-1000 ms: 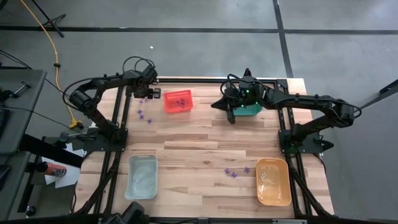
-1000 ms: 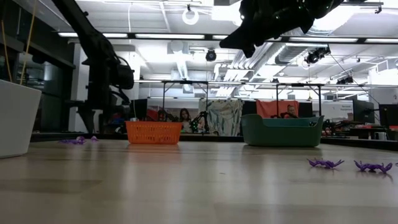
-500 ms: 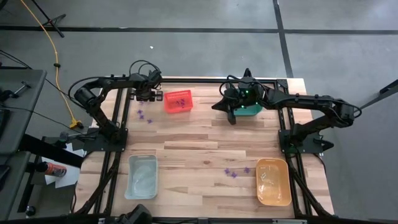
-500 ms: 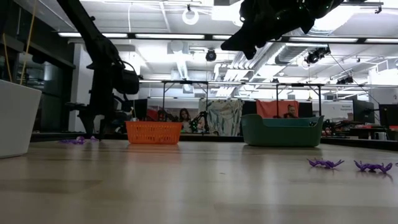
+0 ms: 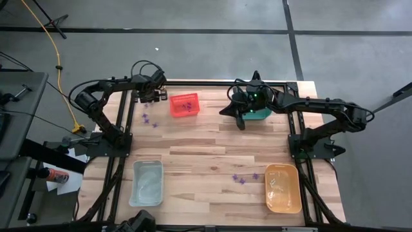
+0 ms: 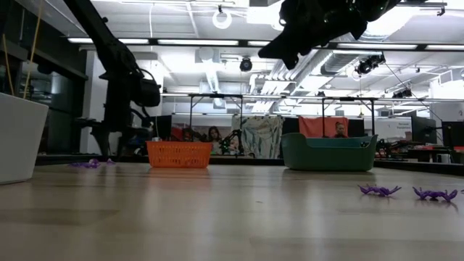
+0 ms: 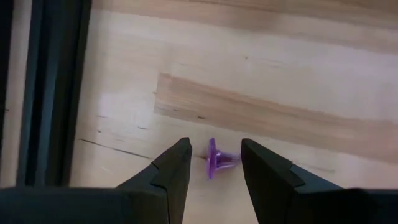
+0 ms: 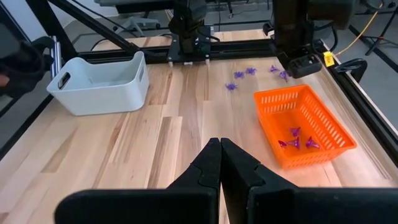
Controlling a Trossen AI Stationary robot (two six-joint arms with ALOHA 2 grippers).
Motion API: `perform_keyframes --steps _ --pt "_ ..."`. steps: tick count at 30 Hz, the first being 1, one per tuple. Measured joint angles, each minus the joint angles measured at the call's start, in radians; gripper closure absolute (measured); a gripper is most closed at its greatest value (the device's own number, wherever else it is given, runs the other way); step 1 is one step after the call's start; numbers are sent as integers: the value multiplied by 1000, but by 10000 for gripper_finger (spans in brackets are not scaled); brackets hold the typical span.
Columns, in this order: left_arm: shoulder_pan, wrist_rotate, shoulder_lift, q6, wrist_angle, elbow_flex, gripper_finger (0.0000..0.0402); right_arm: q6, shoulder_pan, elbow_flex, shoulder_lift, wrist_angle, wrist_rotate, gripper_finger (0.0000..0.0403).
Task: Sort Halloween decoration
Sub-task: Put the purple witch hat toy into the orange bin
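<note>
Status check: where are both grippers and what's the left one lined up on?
Left gripper open, a purple trinket between its fingers, near red basket. Right gripper shut, empty, raised by green bin. Nothing blocking.

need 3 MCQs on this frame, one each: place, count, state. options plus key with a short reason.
1. Where is the left gripper?
A. over the clear bin
B. at the table's far edge, just left of the red basket
C. over the orange bin

2. How many purple trinkets lie in the red basket, going by the right wrist view?
A. none
B. three
C. nine

3. How do the right gripper's fingers stand?
A. shut, holding nothing
B. wide open
C. shut on a trinket

Answers:
1 B: the high view shows it beside the basket, far from both near bins.
2 B: three purple shapes show through the mesh.
3 A: the right wrist view shows the fingers pressed together with nothing between them.
</note>
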Motion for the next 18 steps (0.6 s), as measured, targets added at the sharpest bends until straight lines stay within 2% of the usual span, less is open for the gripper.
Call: perform_keyframes --steps 9,18 --pt "-9 8 0 -75 -11 0 271 2 0 0 0 -20 0 403" --pt "-25 -12 0 -82 -3 -18 281 -1 0 0 0 -26 0 403"
